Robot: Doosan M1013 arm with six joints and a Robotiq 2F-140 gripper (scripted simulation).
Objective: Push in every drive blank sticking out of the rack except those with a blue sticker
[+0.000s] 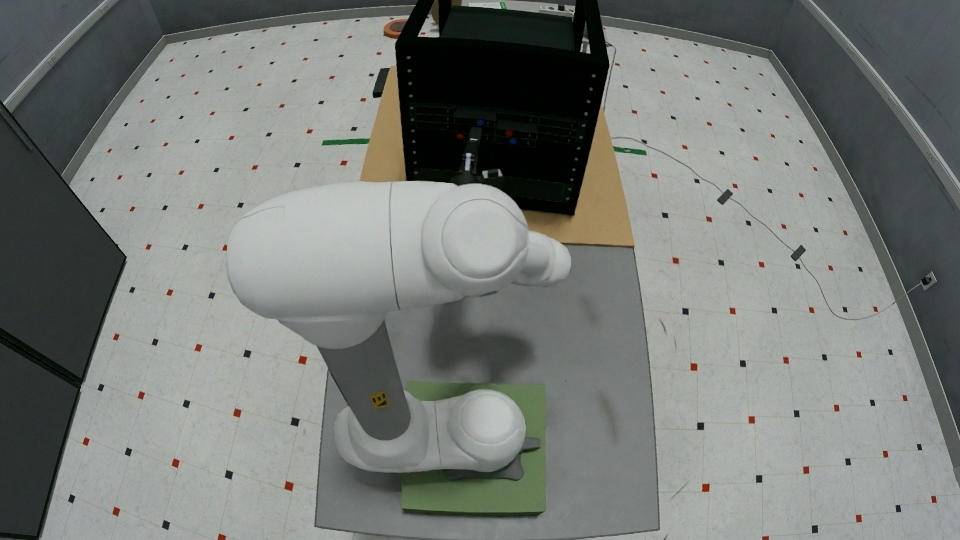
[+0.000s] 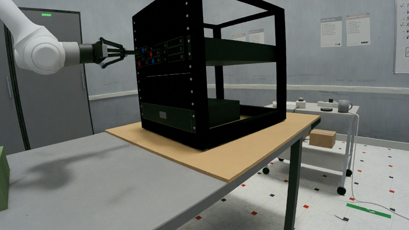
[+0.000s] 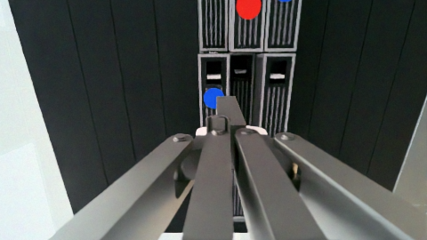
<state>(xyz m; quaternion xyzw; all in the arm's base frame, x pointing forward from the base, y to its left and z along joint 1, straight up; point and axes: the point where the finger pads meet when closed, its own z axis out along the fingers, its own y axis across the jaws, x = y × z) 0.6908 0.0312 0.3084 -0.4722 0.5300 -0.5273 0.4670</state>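
Your gripper [image 3: 231,111] is fully closed on nothing, its tip at the unmarked drive blank [image 3: 242,77] just beside the blue sticker [image 3: 213,98] in the rack [image 2: 197,85]. Expect a stiff, sliding blank in a loose, tippable rack: press its face squarely.

The rack [image 2: 197,71] is a black open frame standing upright and level on a tan board on the table [image 2: 85,182]. High on its front sits a block of small drive blanks [image 2: 159,53] with grey-edged, slotted faces, arranged in rows. Several carry round stickers: one blue blank [image 3: 213,98] just left of a plain middle blank [image 3: 242,84], a red one [image 3: 248,8] in the next group, and more red and blue dots show in the exterior view.
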